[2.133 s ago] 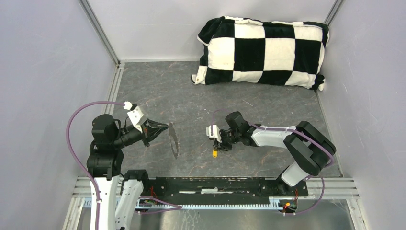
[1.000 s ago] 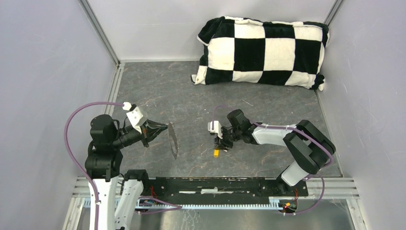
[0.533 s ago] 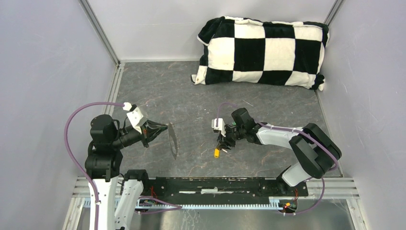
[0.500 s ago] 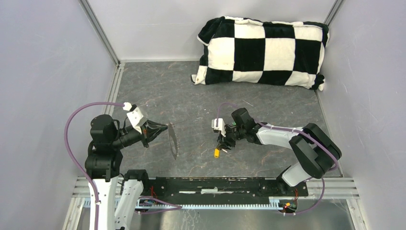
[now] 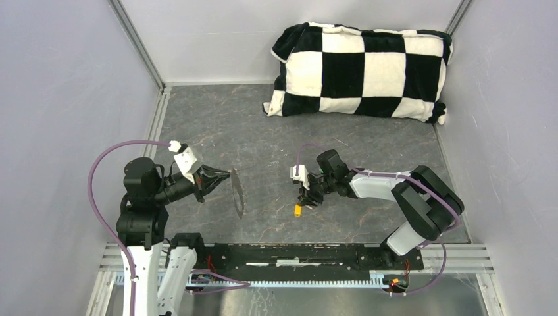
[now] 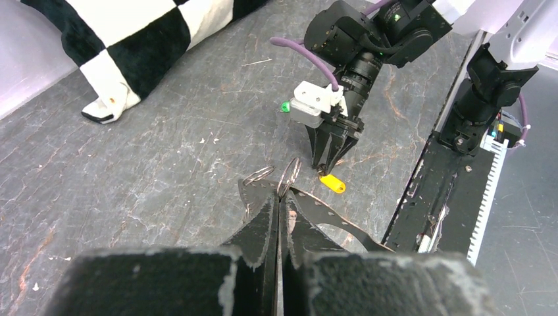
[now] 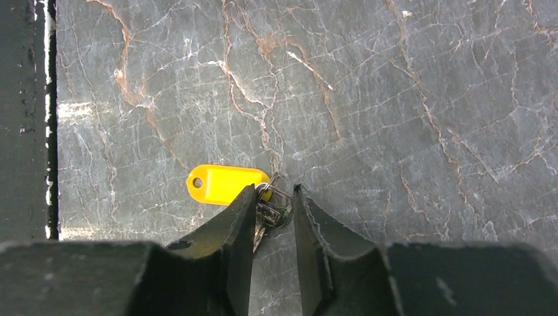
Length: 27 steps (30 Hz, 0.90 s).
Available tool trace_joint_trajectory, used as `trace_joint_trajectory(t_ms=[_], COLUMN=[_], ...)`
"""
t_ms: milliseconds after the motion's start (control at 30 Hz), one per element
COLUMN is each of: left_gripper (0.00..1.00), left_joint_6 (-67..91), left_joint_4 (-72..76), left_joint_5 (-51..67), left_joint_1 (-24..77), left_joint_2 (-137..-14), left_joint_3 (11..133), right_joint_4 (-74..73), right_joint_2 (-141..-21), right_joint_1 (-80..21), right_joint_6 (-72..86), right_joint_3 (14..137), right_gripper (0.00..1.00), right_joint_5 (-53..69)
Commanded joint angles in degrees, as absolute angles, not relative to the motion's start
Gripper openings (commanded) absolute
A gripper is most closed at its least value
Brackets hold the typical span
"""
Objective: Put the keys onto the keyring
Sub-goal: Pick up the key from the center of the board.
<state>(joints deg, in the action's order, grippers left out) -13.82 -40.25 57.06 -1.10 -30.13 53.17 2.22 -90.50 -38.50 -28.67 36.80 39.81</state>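
Top external view: left gripper [image 5: 227, 176] holds the keyring [image 5: 237, 192] off the table [image 5: 368, 217], toward the near left corner, loop on edge. Left wrist view confirms its fingers [image 6: 263, 220] are pressed together, clamped on the keyring's wire [image 6: 290, 176].

Right gripper [image 5: 306, 201] is down at the table near the middle of the near edge. Yellow-headed key [image 5: 297, 210] lies flat just beside it, on the near side. Right wrist view: fingers [image 7: 240, 204] stand narrowly apart, astride the key's metal part [image 7: 273, 205]; the yellow head [image 7: 220, 184] lies outside them. Firm contact cannot be confirmed.

Green-headed key [image 6: 284, 106] shows beside the right wrist, too small for detail.

Chequered pillow [image 5: 362, 69] occupies the far right corner.
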Motion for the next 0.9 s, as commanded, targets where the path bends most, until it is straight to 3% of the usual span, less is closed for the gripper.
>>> trace_joint_trajectory(t_ms=[0,267,400,500,700,867], left_gripper=[0.02,0.02,0.02,0.02,0.02,0.02], left_joint_6=[-15.63,-15.73,-16.31,-16.69,-16.61,-16.6], left_joint_4=[-39.02,-38.94,-39.58,-39.83,-39.9,-39.96], left_joint_5=[57.96,57.49,57.49,57.53,57.52,57.75], left_joint_1=[-1.03,-1.05,-1.03,-0.99,-1.05,-1.03], left_joint_2=[-30.58,-30.27,-30.23,-30.06,-29.72,-30.26], left_joint_3=[55.37,55.28,55.37,55.29,54.99,54.28], right_joint_4=[0.94,0.12,-0.72,-0.42,4.67,6.59], right_joint_2=[-92.43,-92.36,-90.48,-89.31,-85.07,-78.48], right_joint_1=[-38.37,-38.38,-38.41,-38.43,-39.0,-46.05], right_joint_6=[-30.32,-29.63,-28.49,-27.34,-20.7,-12.62], right_joint_3=[38.62,38.67,37.44,36.51,35.08,36.64], right_gripper=[0.29,0.08,0.1,0.01,0.0,0.0], right_joint_5=[40.69,40.69,39.53,39.11,36.33,29.38])
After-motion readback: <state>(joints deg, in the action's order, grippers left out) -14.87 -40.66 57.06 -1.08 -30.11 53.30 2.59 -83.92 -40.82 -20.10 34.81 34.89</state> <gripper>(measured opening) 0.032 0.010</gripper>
